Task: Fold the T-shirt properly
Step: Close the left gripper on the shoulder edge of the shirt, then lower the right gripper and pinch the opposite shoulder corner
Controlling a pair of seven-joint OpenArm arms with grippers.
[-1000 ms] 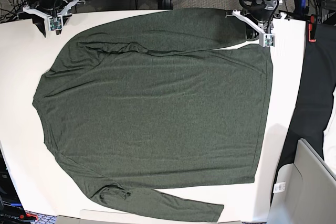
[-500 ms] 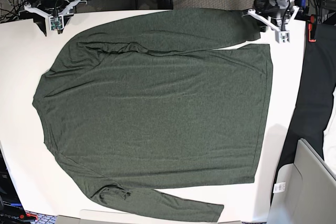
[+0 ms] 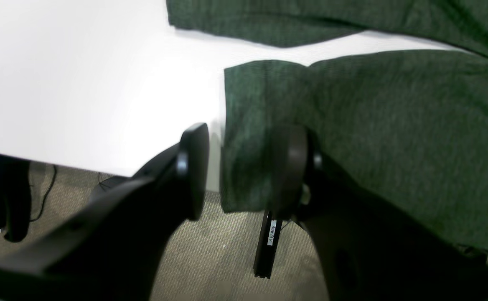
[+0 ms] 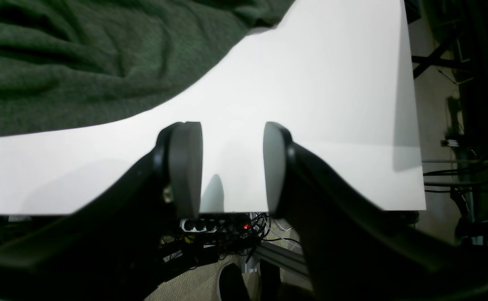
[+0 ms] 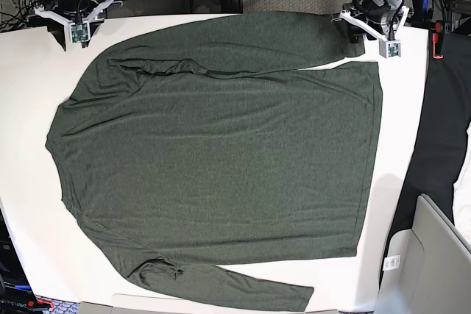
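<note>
Count showing: one T-shirt (image 5: 221, 159) lying on one white surface (image 5: 29, 182). Two end effectors showing, left end effector (image 5: 372, 31) and right end effector (image 5: 73, 23). One red clamp (image 5: 438, 40) sitting at the surface edge.

T-shirt (image 5: 221, 159) covering most of table (image 5: 29, 204), bare strips along both side edges

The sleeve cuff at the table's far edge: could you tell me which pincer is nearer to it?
Left. The left pincer straddles the sleeve cuff, while the right pincer hovers over bare table beside the T-shirt.
</note>
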